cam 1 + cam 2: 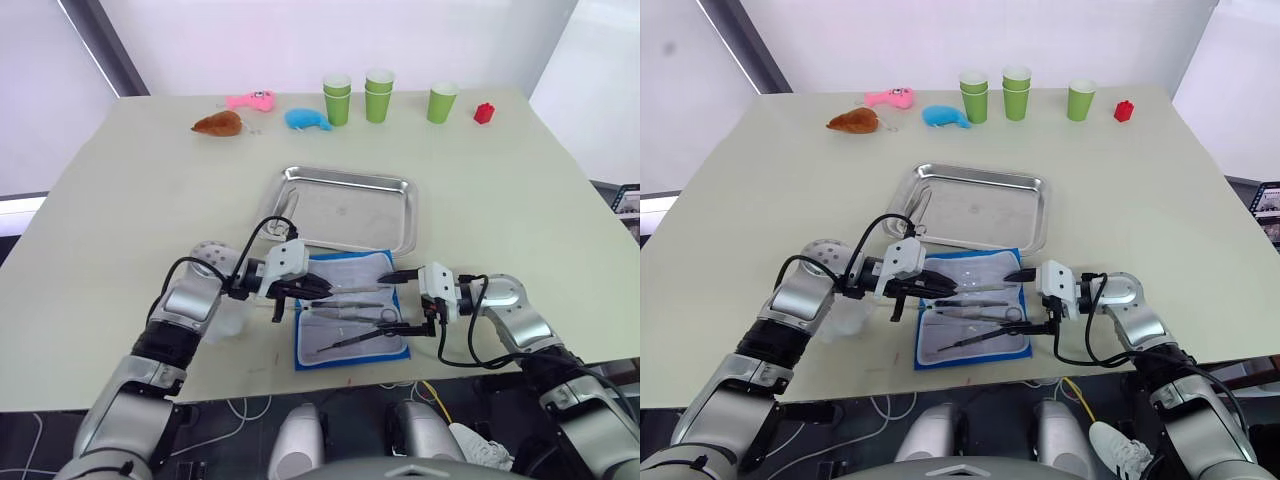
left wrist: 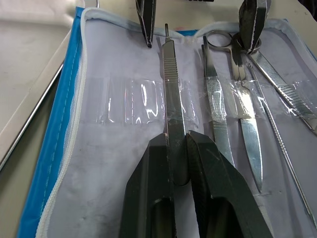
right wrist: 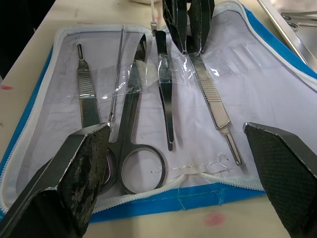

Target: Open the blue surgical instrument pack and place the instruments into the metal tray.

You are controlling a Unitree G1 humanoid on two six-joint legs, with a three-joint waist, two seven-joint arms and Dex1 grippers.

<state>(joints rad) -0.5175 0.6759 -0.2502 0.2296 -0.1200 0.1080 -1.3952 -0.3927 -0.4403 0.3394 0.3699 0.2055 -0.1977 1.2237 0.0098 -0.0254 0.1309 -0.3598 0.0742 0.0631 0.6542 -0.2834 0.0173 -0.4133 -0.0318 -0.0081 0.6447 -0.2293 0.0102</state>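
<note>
The blue surgical instrument pack [image 1: 352, 268] lies open near the table's front edge, pale lining up. Several silvery instruments rest under clear straps: scissors [image 3: 130, 124], a thin probe [image 3: 117, 74], forceps [image 3: 165, 99] and a flat ridged handle [image 2: 171, 84]. My left gripper [image 2: 178, 144] reaches in from the pack's left side and is shut on that ridged handle [image 3: 210, 94]. My right gripper [image 1: 400, 300] hovers at the pack's right edge, open wide with nothing between its fingers [image 3: 79, 168]. The metal tray [image 1: 300, 195] sits just behind the pack.
Along the table's far edge stand green cups [image 1: 337, 100], [image 1: 378, 95], [image 1: 442, 102] and a small red object [image 1: 484, 113]. A blue plush [image 1: 306, 119], a pink toy [image 1: 250, 100] and a brown toy [image 1: 218, 124] lie there too. Bare table stretches left and right of the tray.
</note>
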